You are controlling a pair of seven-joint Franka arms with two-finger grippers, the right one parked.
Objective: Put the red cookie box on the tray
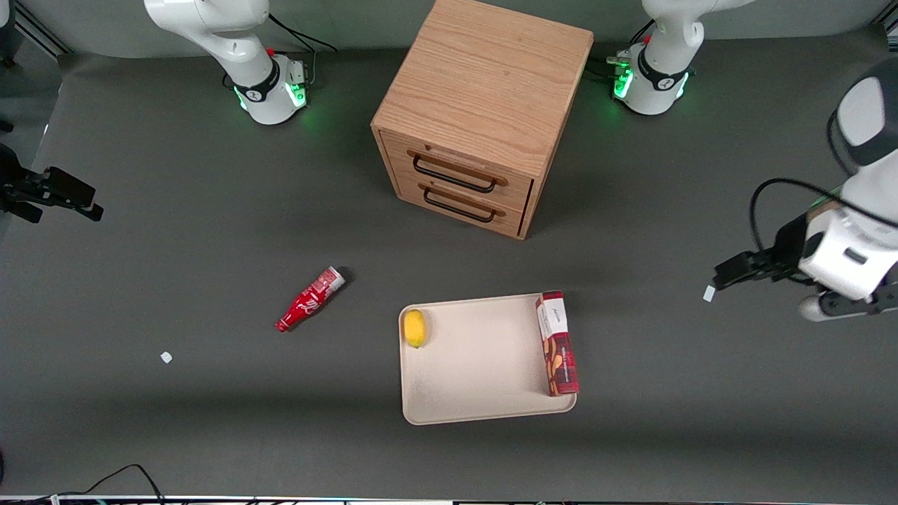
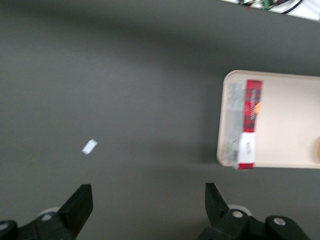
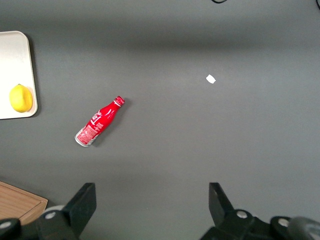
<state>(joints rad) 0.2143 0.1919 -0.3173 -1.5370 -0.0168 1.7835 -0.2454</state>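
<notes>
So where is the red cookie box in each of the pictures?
Front view: the red cookie box lies on the tray, along the edge toward the working arm.
Left wrist view: the box lies on the tray's edge, away from the open gripper.
Right wrist view: not in it.
Shared landmark: the tray.

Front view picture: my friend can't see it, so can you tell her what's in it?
A red cookie box lies on a beige tray along one edge, with a lemon at the tray's opposite edge. The gripper hangs apart from the box at the working arm's end of the table, jaws open and empty. A wooden drawer cabinet stands farther back, and a red soda bottle lies on the table.
</notes>
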